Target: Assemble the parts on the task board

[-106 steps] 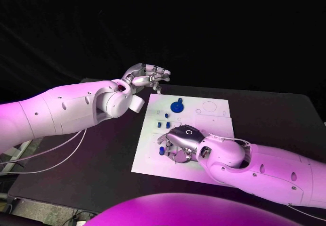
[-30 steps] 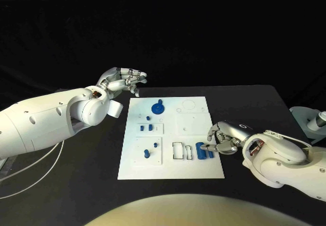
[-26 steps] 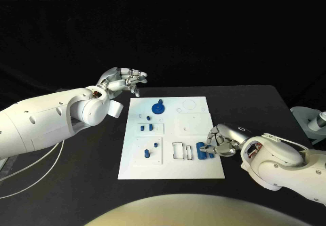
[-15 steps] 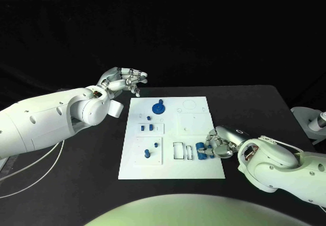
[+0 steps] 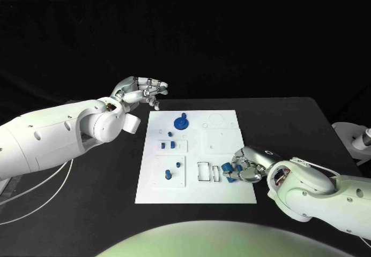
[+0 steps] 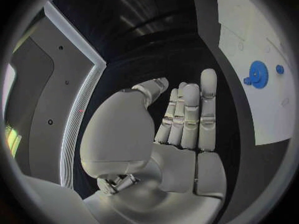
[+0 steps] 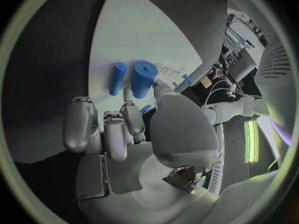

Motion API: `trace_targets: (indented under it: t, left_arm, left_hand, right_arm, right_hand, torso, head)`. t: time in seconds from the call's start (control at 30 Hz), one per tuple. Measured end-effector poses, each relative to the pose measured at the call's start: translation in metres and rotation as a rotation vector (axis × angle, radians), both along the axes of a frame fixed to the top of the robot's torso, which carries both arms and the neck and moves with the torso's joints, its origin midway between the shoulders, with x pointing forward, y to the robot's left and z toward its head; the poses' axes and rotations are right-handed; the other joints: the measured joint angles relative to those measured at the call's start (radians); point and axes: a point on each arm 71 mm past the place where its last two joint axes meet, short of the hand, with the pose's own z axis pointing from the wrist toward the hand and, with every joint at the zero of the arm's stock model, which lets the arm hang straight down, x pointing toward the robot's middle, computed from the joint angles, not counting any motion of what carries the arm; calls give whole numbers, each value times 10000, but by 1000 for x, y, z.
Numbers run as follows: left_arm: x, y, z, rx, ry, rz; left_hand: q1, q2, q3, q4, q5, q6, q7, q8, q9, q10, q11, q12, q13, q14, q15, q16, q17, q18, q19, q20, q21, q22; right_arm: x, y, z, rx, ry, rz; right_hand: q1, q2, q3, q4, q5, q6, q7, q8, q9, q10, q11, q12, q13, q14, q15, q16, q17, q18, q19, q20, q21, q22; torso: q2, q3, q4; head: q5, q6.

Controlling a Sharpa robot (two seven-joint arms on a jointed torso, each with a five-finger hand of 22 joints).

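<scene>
So, quick rundown of where it's at:

Right hand: the right hand (image 5: 249, 165) has crept further in over the right edge of the task board (image 5: 197, 195) compared with a second ago, and now sits right on the blue pegs near the board's lower right.

Grip: in the right wrist view the fingers (image 7: 132, 115) are curled in, and a fat blue cylinder (image 7: 142, 78) stands just at the fingertips, touching or nearly so. Honestly can't tell if it's pinched or just nudged.

Other peg: a slimmer blue peg (image 7: 117, 77) lies just beside the cylinder on the board, free.

Left hand: the left hand (image 5: 142, 90) hasn't budged, hanging above the board's far left corner, fingers pressed together side by side and lightly curled, holding nothing.

Other parts: the blue gear (image 5: 180, 123) and the small blue pieces (image 5: 168, 144) on the left half sit where they were.

What it means: my guess is the right hand is closing in for a pick of that cylinder, so we're early in the assembly, with most parts loose.
</scene>
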Motion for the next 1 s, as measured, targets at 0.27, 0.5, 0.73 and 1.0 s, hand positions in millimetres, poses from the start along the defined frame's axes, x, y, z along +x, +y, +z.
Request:
trace_targets:
  t: [0.27,0.5,0.73,1.0]
  left_arm:
    - [0,1,0,11,14,10]
    - [-1,2,0,15,33,-2]
    - [-1,2,0,19,49,-11]
    - [-1,3,0,25,58,-3]
  left_hand:
    - [0,0,0,0,0,0,0,0,1,0,0,0,-1,0,0,0,0,0,0,0,0,0]
    - [0,0,0,0,0,0,0,0,1,0,0,47,12,0,0,40,0,0,0,0,0,-10]
    - [0,0,0,0,0,0,0,0,1,0,0,46,12,0,0,40,0,0,0,0,0,-10]
    - [0,0,0,0,0,0,0,0,1,1,0,46,11,0,0,40,0,1,0,0,0,-10]
  right_arm:
    - [-1,2,-5,-35,117,55]
    - [2,4,-6,-91,78,127]
    - [1,6,-6,-49,-34,237]
    - [-6,9,0,383,-202,202]
  right_hand:
    - [298,115,-125,-14,583,52,-52,43,0,0,0,53,79,0,0,-1,-1,0,0,0,0,8]
    - [601,89,-128,-14,756,70,-67,119,-1,35,-36,63,95,0,0,37,-1,1,-1,0,40,8]
    - [1192,184,80,-67,810,222,-138,76,-169,223,-103,223,291,20,-92,76,-2,1,143,-72,277,7]
    - [1385,332,283,-5,768,290,-71,84,-186,373,-180,340,297,-1,-115,116,-2,1,216,-73,422,5]
  torso:
    - [0,0,0]
    - [-3,-7,2]
    - [-8,-13,2]
    - [-15,-18,-13]
  head:
    - [10,0]
    - [14,0]
    - [33,0]
    - [43,0]
